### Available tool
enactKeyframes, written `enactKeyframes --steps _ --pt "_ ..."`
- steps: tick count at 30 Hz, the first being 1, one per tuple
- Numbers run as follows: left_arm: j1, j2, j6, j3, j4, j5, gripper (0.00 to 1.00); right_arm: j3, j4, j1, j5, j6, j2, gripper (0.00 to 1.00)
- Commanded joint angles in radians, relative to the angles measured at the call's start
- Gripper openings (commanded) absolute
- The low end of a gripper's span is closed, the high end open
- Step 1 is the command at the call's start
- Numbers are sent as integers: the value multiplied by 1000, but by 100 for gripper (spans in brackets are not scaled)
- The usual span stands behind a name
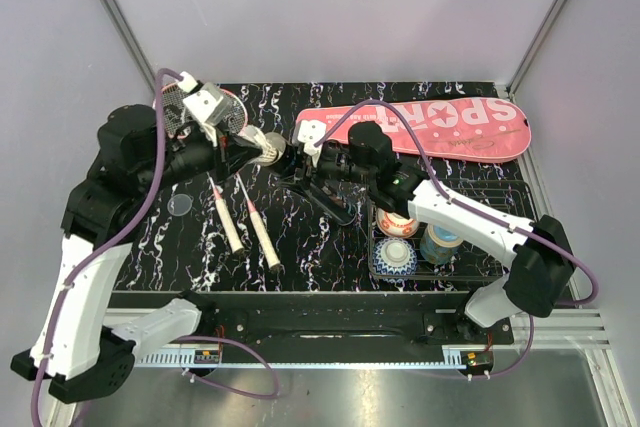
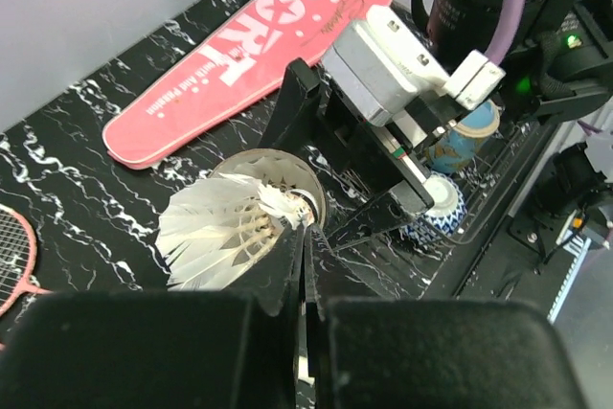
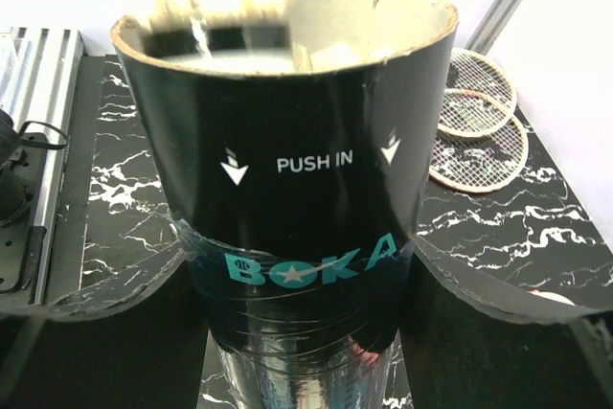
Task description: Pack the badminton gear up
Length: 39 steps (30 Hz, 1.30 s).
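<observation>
While the left fingers (image 2: pixel 313 280) are closed, pinching a white shuttlecock (image 2: pixel 225 232) by its skirt, the right fingers (image 2: pixel 299 112) grip the black tube (image 3: pixel 287 170) from both sides. They hold it tilted above the middle of the counter (image 1: pixel 300 257), with its open mouth facing the feathers. The shuttlecock sits right at that rim, though how far in is hard to tell. The step in hand looks like feeding it into the tube. To do it well, line its axis up with the bore, lead with the cork and press gently so no feather catches the rim. The right arm should hold the tube steady. The two rackets (image 1: pixel 262 232) lie toward the left edge, and the pink cover (image 1: pixel 420 127) lies along the far edge, both not yet packed.
</observation>
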Motion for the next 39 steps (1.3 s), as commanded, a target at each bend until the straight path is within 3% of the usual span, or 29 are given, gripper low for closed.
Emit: enactKeyframes --steps 1,3,4,5,6,9,10,13,19,24,29,35,39 --pt "-38 62 28 17 -21 -17 0 20 114 0 -65 3 -54 35" --pt "-58 100 29 27 -48 -11 0 19 112 1 -65 2 -59 35" --pt "-61 111 23 32 -55 17 5 17 108 0 -65 -1 -60 35" --pt "-61 124 17 37 -61 37 16 14 106 0 -58 -3 -63 35" --pt "-61 122 14 44 -61 50 45 11 105 0 -51 -9 -65 35" --pt "-60 88 -24 35 -19 61 70 -6 98 0 -30 -15 -77 35" --pt "-58 79 -41 34 -10 63 74 -16 95 0 -27 -17 -83 35" --pt "-57 56 -92 57 -10 58 79 -24 85 0 -21 -15 -88 35" --pt "-43 45 -156 66 -39 -112 76 -39 85 0 -27 -17 -106 35" --pt "-27 99 -166 87 -96 -169 76 -39 69 0 -30 -31 -120 35" --pt "-30 209 -163 97 -137 -170 76 -47 71 1 -56 -37 -138 35" --pt "-78 321 -170 80 -134 -77 72 -55 100 0 -58 -43 -152 35" --pt "-80 288 -181 43 -116 -168 76 -52 85 -2 -47 -49 -151 35"
